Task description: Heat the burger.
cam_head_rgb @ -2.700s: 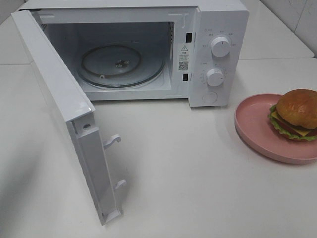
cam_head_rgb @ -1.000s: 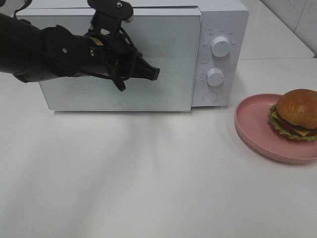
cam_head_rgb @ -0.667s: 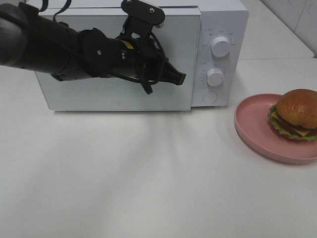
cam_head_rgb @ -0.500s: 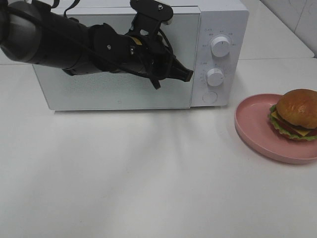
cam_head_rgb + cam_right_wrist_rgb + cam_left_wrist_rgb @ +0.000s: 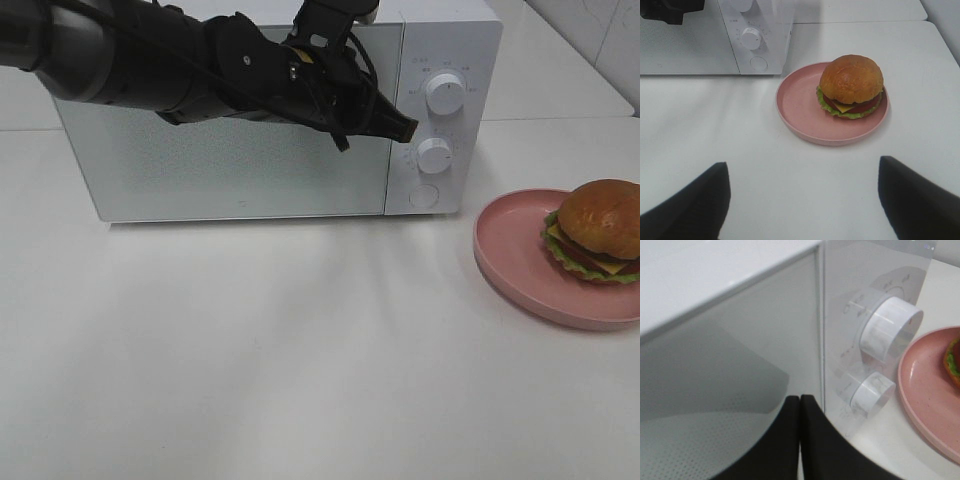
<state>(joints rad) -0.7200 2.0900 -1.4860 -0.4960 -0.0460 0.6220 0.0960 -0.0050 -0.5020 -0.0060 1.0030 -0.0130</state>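
pincer (image 5: 800, 410) closed | at microwave door (image 5: 740, 390) edge | dials (image 5: 890, 335) beside

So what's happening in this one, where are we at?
The left gripper, fingers together, is stretched across the front of the white microwave, its tip near the seam between the shut door and the control panel, just left of the two knobs. The burger sits untouched on the pink plate to the right of the microwave. The right gripper hangs open above the table in front of the plate, holding nothing.
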